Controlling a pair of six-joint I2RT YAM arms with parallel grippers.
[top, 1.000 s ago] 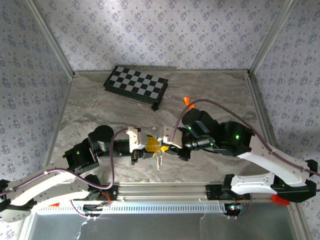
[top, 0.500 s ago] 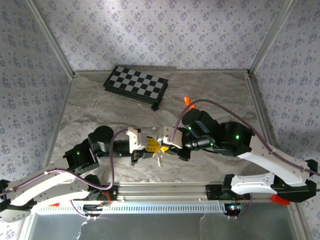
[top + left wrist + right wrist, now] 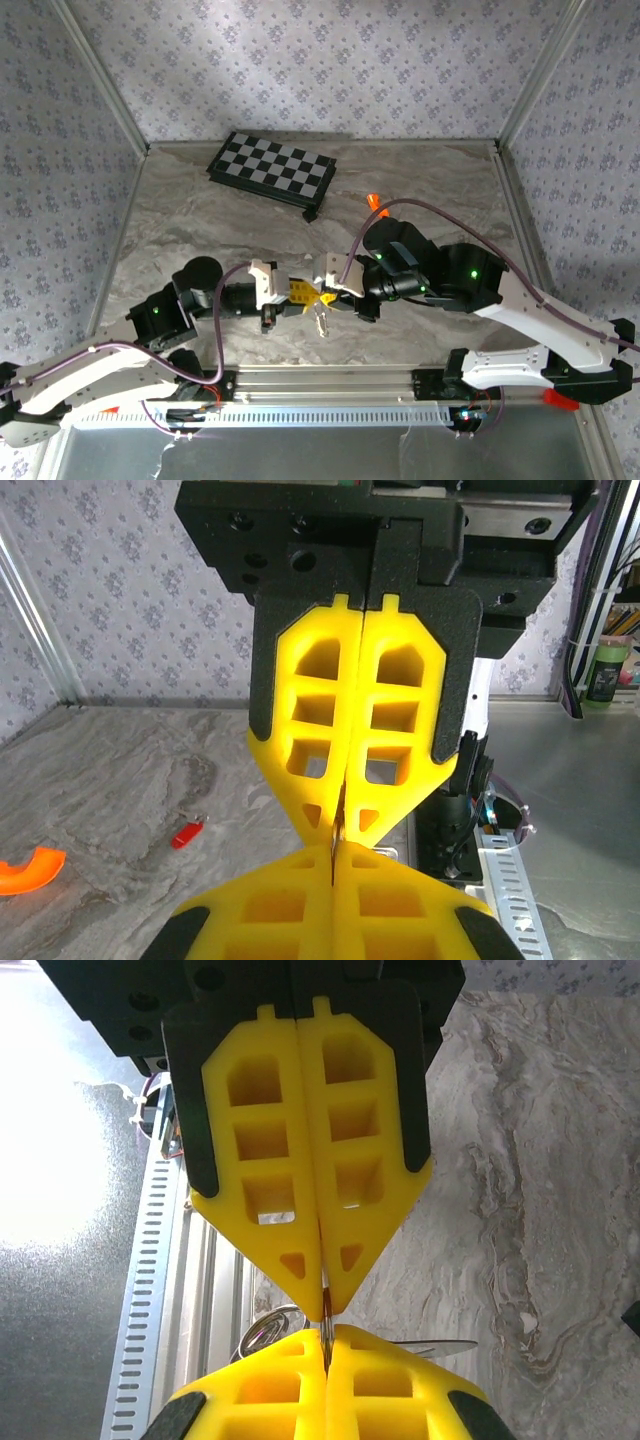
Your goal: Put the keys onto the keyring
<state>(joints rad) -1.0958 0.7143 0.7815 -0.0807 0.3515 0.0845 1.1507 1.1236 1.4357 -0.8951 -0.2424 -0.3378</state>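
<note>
Top external view: left gripper (image 3: 305, 296) and right gripper (image 3: 323, 298) met tip to tip near the table's (image 3: 180, 220) near edge, both closed on 1 thin metal key (image 3: 326, 1305). The keyring (image 3: 318, 322) hung just below. A 2nd key (image 3: 186, 833) lay on the table.

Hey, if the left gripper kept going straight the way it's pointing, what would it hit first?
The right gripper, facing the left gripper tip to tip. Their shut tips look nearly touching, though depth is unclear.
</note>
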